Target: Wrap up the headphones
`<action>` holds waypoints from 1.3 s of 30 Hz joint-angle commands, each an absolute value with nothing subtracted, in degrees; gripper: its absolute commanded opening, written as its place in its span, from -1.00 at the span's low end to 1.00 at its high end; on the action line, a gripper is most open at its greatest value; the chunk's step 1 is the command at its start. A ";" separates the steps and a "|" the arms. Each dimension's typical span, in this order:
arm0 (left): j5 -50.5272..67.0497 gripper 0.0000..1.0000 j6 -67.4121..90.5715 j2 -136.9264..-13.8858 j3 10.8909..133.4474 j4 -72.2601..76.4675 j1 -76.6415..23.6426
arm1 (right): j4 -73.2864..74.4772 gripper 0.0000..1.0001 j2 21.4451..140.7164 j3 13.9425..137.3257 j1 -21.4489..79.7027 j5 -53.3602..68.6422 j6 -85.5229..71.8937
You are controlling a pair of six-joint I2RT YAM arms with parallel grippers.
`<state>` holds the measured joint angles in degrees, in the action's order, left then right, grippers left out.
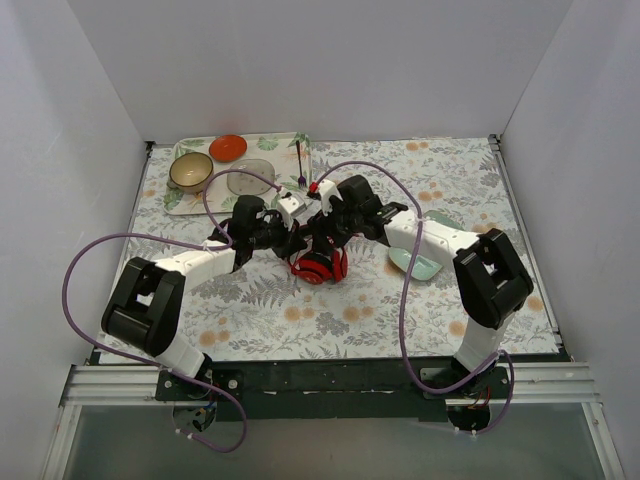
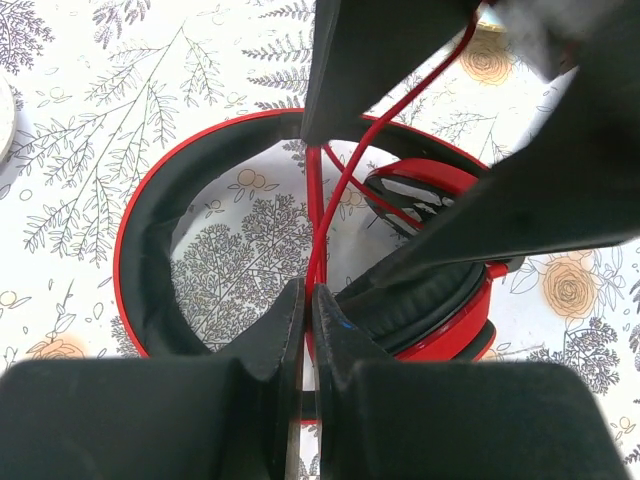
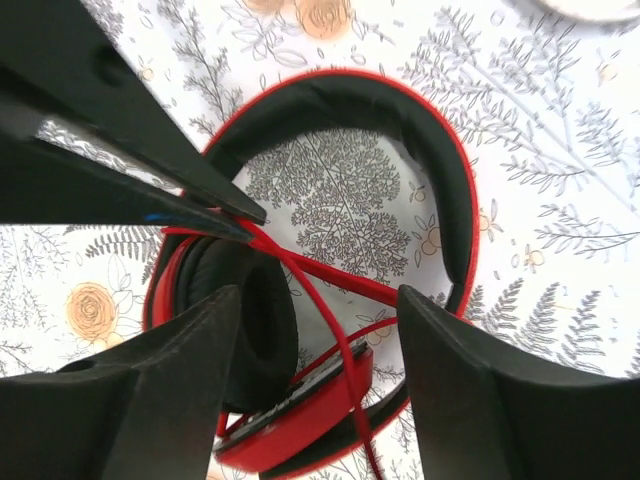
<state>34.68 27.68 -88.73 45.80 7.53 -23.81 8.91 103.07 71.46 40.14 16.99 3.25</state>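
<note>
The red headphones point(image 1: 320, 267) lie folded on the floral cloth at the table's middle, black-padded headband point(image 2: 150, 260) curved around the ear cups. Both grippers hover close above them. My left gripper point(image 2: 308, 295) is shut on the thin red cable point(image 2: 360, 165), which runs taut up from the jaws; in the top view the gripper point(image 1: 297, 243) sits just left of the headphones. My right gripper point(image 3: 318, 320) is open, its fingers straddling the cable point(image 3: 320, 310) and an ear cup point(image 3: 250, 330); in the top view it point(image 1: 322, 238) is beside the left one.
A tray point(image 1: 270, 138) at the back left holds a red-orange bowl point(image 1: 228, 148), a tan bowl point(image 1: 190, 171), a clear bowl point(image 1: 250, 178) and a fork point(image 1: 300, 165). A pale green plate point(image 1: 418, 262) lies under the right arm. White walls enclose the table.
</note>
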 commanded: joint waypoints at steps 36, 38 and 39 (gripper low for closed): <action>31.03 -0.68 15.29 -95.54 54.14 -5.80 -28.74 | -5.98 -0.17 96.06 59.85 33.40 24.61 7.65; 30.59 -0.53 15.73 -94.84 53.88 -5.28 -28.74 | -5.71 -0.19 96.33 60.03 33.22 24.35 7.56; 30.50 -0.48 16.17 -94.66 53.79 -4.75 -28.83 | -5.45 -0.20 96.42 60.03 33.05 24.17 7.47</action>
<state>31.79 15.46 -95.48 52.99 -4.08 -28.42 -3.25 95.70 60.18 33.82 23.33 8.75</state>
